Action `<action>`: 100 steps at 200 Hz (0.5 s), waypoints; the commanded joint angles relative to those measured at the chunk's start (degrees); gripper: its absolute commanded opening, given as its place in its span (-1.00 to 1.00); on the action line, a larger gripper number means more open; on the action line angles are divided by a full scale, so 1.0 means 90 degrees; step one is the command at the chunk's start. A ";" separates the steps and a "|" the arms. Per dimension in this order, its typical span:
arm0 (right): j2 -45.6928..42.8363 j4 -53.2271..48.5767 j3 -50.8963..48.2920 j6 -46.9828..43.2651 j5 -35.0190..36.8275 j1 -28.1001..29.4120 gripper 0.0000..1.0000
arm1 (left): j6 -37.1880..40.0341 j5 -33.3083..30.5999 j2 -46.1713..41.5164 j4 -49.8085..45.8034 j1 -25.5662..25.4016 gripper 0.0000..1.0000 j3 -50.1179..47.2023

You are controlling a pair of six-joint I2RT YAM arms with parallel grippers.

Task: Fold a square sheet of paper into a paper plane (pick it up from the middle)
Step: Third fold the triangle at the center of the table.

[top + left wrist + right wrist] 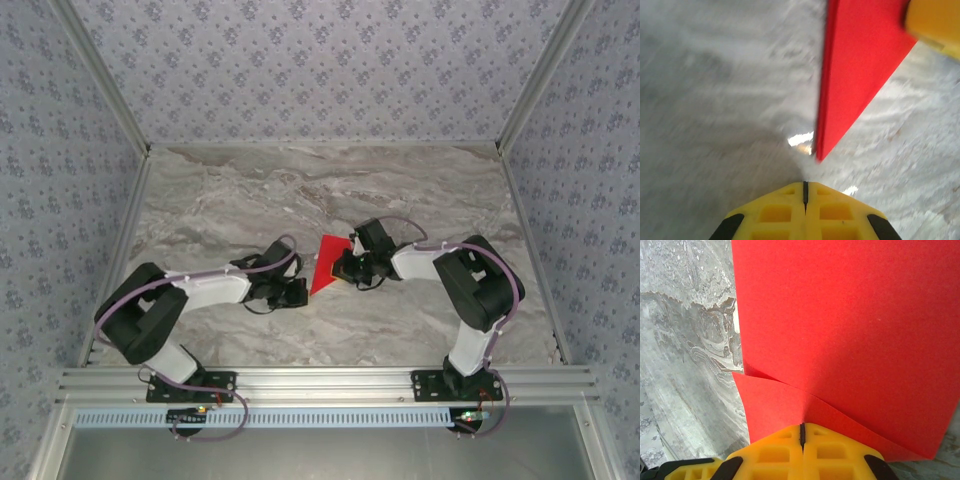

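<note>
Red paper folded to a point, pinched from one side only.

Grey marble-patterned tabletop [300, 190] carries one thin bright red sheet of paper [327, 262], folded to a narrow point and sitting mid-table between the two arms; whether it lies quite flat I cannot tell. The right arm's yellow plastic fingers [775, 455] are clenched on the sheet's edge where two overlapping layers meet, probably to pin the folds so they cannot spring apart. The left arm's yellow plastic fingers [775, 215] are pressed together with nothing between them, just short of the paper's tip; closed like this, they would likely serve as a blunt presser for a crease. Count: one sheet, two arms, two finger pairs, one of them grasping.
</note>
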 commanded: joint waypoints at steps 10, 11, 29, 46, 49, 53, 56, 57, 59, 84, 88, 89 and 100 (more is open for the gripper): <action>-0.0153 -0.0615 0.0047 -0.0535 0.0083 -0.0148 -1.00 | 0.0216 -0.0039 -0.0687 -0.0363 0.0048 -1.00 0.0295; -0.0166 -0.0623 0.0049 -0.0556 0.0067 -0.0149 -1.00 | 0.0216 -0.0039 -0.0694 -0.0340 0.0049 -1.00 0.0309; -0.0466 -0.0810 0.0207 -0.0872 -0.0166 -0.0148 -1.00 | 0.0206 -0.0042 -0.0705 -0.0081 0.0047 -0.90 0.0579; -0.0717 -0.1094 0.0322 -0.1053 -0.0059 -0.0172 -0.99 | 0.0097 -0.0121 -0.0470 0.0214 0.0044 -0.85 0.0735; -0.0774 -0.1118 0.0322 -0.1056 -0.0022 -0.0189 -0.98 | 0.0069 -0.0112 -0.0405 0.0285 0.0040 -0.84 0.0757; -0.0826 -0.1135 0.0306 -0.1040 0.0009 -0.0206 -0.96 | 0.0037 -0.0096 -0.0318 0.0384 0.0034 -0.83 0.0792; -0.0874 -0.1123 0.0295 -0.1014 0.0038 -0.0233 -0.94 | 0.0007 -0.0088 -0.0231 0.0453 0.0038 -0.83 0.0815; -0.0897 -0.1121 0.0290 -0.1006 0.0049 -0.0250 -0.94 | -0.0001 -0.0092 -0.0207 0.0478 0.0039 -0.83 0.0827; -0.0932 -0.1114 0.0272 -0.0983 0.0070 -0.0271 -0.92 | -0.0022 -0.0088 -0.0175 0.0521 0.0037 -0.83 0.0847; -0.1223 -0.0755 -0.0119 -0.0501 0.0249 -0.0602 -0.56 | -0.0199 -0.0087 0.0573 0.0816 0.0015 -0.87 0.1168; -0.1247 -0.0691 -0.0194 -0.0439 0.0266 -0.0650 -0.51 | -0.0195 -0.0085 0.0666 0.0846 0.0017 -0.88 0.1220; -0.1259 -0.0671 -0.0218 -0.0425 0.0266 -0.0669 -0.50 | -0.0195 -0.0086 0.0690 0.0845 0.0018 -0.88 0.1230; -0.1322 -0.0500 -0.0406 -0.0271 0.0276 -0.0799 -0.37 | -0.0234 -0.0192 0.0884 0.0876 0.0010 -0.90 0.1338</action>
